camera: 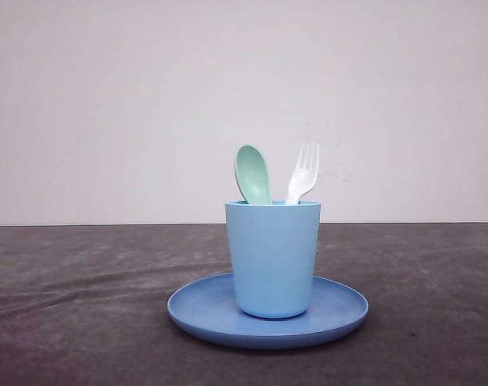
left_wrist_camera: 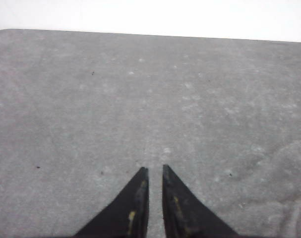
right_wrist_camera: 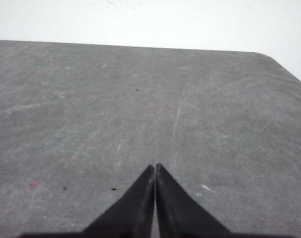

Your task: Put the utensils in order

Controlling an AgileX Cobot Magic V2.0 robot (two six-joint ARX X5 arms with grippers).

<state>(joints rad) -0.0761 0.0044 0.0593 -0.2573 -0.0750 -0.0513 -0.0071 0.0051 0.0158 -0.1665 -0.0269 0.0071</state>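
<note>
A dark grey table (camera: 75, 305) with a worn, scuffed surface spreads across the front view, and a plain pale wall (camera: 107, 104) rises behind its far edge. Near the middle of the table lies a round blue plate (camera: 195, 310), flat on the surface. A light blue cup (camera: 272, 257) stands upright on the plate, roughly at its centre, with the plate's rim showing all around its base. Two utensils stand in the cup with their handles hidden inside it. The mint-green spoon (camera: 253, 174) rises on the left side of the cup, its bowl above the rim and leaning slightly left. The white fork (camera: 303, 173) rises on the right side, its four tines pointing up and tilting slightly right; the two heads stand apart from one another. In the left wrist view the left gripper (left_wrist_camera: 154, 168) hangs over bare grey tabletop, its black fingers (left_wrist_camera: 135, 208) nearly together with only a narrow slit between the tips, and nothing between them. In the right wrist view the right gripper (right_wrist_camera: 155, 166) also hangs over bare tabletop near a rounded table corner, its fingers pressed together at the tips, clamped on nothing.
</note>
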